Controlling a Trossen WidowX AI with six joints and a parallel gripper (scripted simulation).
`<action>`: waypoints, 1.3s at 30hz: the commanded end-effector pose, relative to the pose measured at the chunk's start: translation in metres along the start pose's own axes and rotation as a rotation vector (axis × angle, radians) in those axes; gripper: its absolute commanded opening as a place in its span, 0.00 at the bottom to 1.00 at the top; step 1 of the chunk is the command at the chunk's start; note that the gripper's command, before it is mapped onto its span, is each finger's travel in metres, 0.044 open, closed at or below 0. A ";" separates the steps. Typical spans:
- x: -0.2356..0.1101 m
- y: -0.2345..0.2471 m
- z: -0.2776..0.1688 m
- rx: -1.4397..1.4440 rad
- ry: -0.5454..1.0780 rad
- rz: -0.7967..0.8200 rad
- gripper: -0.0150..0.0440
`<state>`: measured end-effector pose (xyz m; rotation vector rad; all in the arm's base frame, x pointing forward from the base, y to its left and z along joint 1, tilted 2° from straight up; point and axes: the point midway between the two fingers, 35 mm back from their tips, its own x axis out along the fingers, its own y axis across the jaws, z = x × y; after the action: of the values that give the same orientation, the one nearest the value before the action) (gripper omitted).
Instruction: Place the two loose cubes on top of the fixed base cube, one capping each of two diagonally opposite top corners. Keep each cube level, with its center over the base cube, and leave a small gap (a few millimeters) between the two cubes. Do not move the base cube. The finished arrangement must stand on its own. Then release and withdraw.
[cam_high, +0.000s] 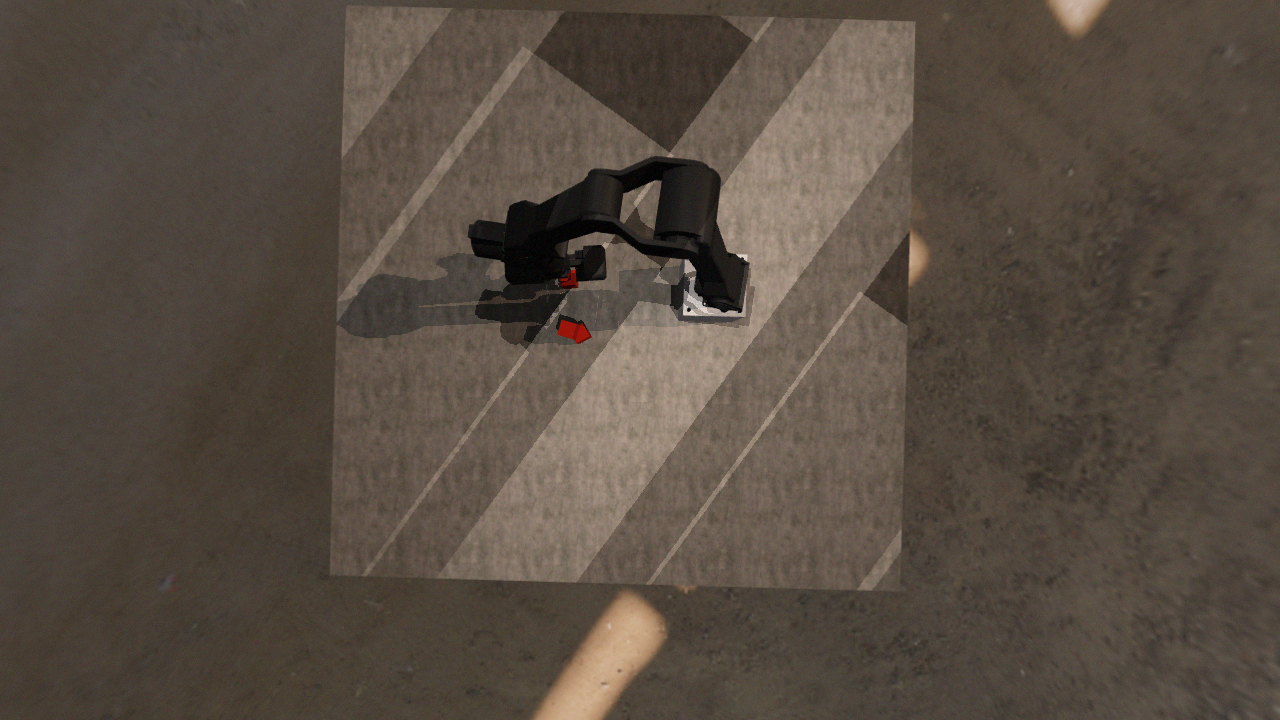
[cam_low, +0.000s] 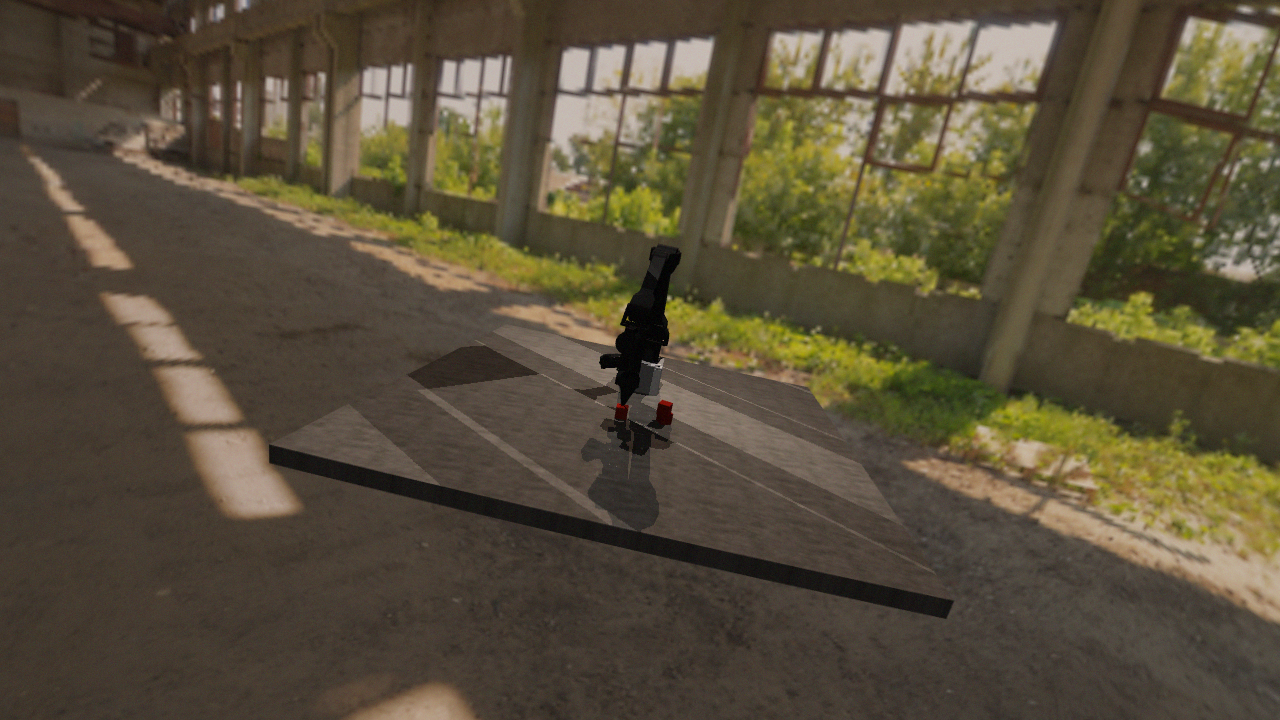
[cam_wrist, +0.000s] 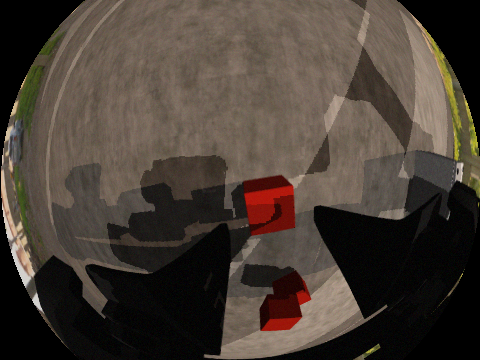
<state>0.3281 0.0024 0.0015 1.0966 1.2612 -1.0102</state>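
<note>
A loose red cube (cam_high: 568, 279) (cam_low: 621, 412) (cam_wrist: 268, 204) lies flat on the striped platform (cam_high: 626, 465) (cam_low: 501, 447). My gripper (cam_high: 572, 266) (cam_low: 625, 396) (cam_wrist: 272, 222) is open and points down just over this cube, its two black fingers to either side of it in the wrist view; nothing is held. A little nearer the front stands the red base cube (cam_wrist: 292, 286) with a second red cube (cam_high: 573, 329) (cam_low: 664, 411) (cam_wrist: 280, 314) on it, set off toward one corner. The arm's shadow falls over both.
The arm's white mounting plate (cam_high: 691, 302) (cam_low: 651, 378) stands to the right of the cubes. The platform ends in sharp edges on all sides, with rough ground around it. Pillars and a low wall stand far behind.
</note>
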 end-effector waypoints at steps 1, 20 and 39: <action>0.008 -0.001 -0.001 0.003 0.004 -0.008 0.70; 0.032 -0.002 -0.001 0.003 0.004 -0.008 0.57; -0.003 0.003 0.000 0.003 0.004 -0.007 0.43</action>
<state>0.3288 0.0027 -0.0076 1.0908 1.2750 -1.0229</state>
